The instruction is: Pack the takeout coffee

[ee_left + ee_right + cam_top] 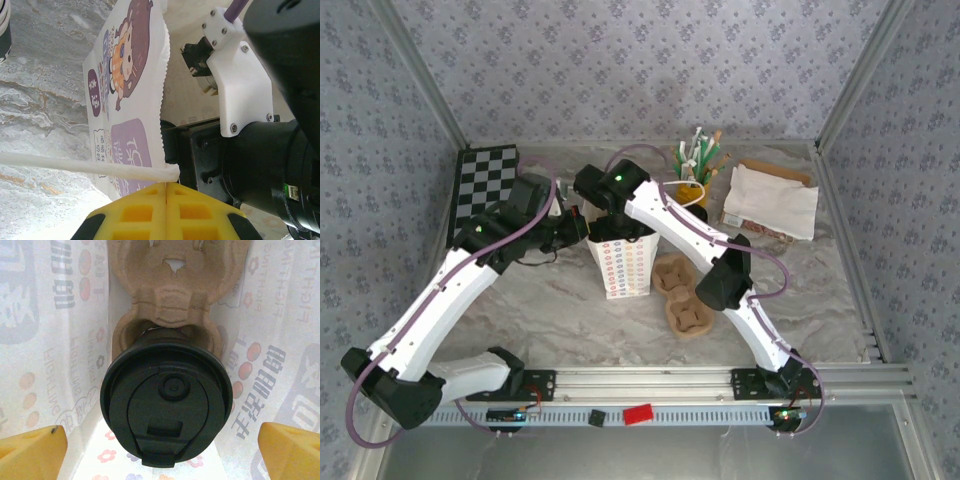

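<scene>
On the top external camera my left arm [440,300] reaches to one upper corner of the white dotted paper bag [620,265]. My right arm [670,225] bends over the bag with its wrist aimed down into the open mouth. Spare pulp carriers [680,295] lie on the marbled tabletop [800,290] just beside the bag, under the right arm.

On the left wrist camera the left claw [166,186] is clenched. Its yellow fingers are pressed together on the bag's white paper handle [75,165], which runs off to the claw's left. The printed face of the bag stands just ahead of the fingertips, and the right arm's wrist housing is close on the claw's right.

The right wrist camera looks down inside the bag. The right claw [160,435] is released, with its yellow fingertips [30,452] wide apart. The takeout coffee [167,410], black lid on, sits directly ahead of the claw, between the two fingertips and touching neither. It is seated in a pulp cup carrier [175,285] whose other socket lies beyond the cup.

The coffee looks delivered, so I judge the step in hand to be getting the right claw out. I would back it straight along its own axis with the fingers wide, so neither clips the lid rim or drags a paper wall — both walls are close. The left claw should hold its pinch on the handle so the bag neither lifts nor tips.
</scene>
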